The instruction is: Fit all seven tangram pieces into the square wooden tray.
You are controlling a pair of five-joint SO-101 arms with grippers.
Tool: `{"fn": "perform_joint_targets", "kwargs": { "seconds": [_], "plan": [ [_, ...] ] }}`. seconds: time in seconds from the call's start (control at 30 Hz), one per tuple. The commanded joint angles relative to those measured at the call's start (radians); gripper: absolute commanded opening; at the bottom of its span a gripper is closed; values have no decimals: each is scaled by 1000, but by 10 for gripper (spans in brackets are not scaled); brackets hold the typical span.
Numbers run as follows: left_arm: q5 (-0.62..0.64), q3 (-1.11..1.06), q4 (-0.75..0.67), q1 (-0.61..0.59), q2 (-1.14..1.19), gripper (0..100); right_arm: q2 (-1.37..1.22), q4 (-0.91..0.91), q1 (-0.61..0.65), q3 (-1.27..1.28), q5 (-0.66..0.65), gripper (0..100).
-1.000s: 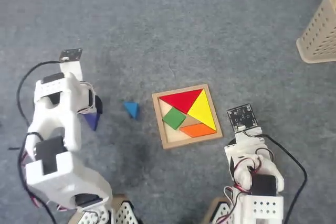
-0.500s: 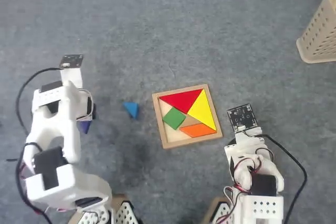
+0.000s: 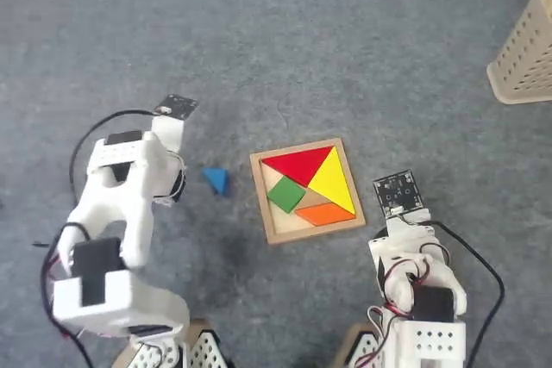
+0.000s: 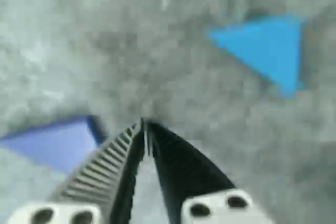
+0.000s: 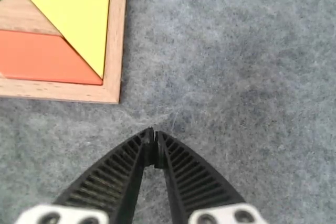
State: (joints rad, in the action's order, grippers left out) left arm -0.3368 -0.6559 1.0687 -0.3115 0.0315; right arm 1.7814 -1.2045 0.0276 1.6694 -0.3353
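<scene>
**A:** Where do things stand, biggest first?

**B:** On the grey felt tabletop (image 3: 362, 66), the white left arm (image 3: 121, 204) leans in toward the loose pieces. The white right arm (image 3: 414, 282) sits folded near its base. The square wooden tray (image 3: 260, 198) lies between them and holds four pieces: a large red triangle (image 3: 300, 164), a large yellow triangle (image 3: 335, 183), an orange parallelogram (image 3: 326, 213) and a green square (image 3: 285, 194). Bare wood shows along the tray's side nearer the left arm.

**A:** And outside the tray?

**B:** A dark blue piece (image 4: 50, 142) lies just beside the left gripper (image 4: 144, 125). A small light blue triangle (image 3: 216, 180) lies on the felt between that arm and the tray, near the tray but apart from it.

**A:** Is either gripper holding anything?

**B:** No. The left gripper's fingers are pressed together with nothing between them, low over the felt between the two blue pieces. The right gripper (image 5: 154, 139) is likewise closed and empty, over the felt just off a corner of the tray.

**A:** So which step is this?

**B:** I'd say it is fetching the next loose piece. The left fingers would need to spread, straddle one blue piece by its edges, then carry it to the bare wood.
</scene>
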Motion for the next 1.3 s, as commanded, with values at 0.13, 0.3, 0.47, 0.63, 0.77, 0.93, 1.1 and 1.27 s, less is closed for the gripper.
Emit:
{"fn": "perform_joint_targets", "kwargs": {
  "seconds": [0.13,0.3,0.47,0.63,0.77,0.93,1.1,1.27],
  "plan": [
    [100,15,2,-305,-236,41,-8,-5,-10,15,-11,6],
    [52,10,-69,-394,-164,61,-8,-5,-10,15,-11,6],
    [40,77,-110,-350,78,61,-8,-5,-10,15,-11,6],
    [-64,176,-11,-287,155,58,-8,-5,-10,15,-11,6],
    [-104,139,-8,-164,121,58,-8,-5,-10,15,-11,6],
    [-72,114,-3,-6,84,59,-8,-5,-10,15,-11,6],
    [-48,139,60,80,78,59,-8,-5,-10,15,-11,6],
    [-25,202,137,110,75,58,-8,-5,-10,15,-11,6]
  ]
}}
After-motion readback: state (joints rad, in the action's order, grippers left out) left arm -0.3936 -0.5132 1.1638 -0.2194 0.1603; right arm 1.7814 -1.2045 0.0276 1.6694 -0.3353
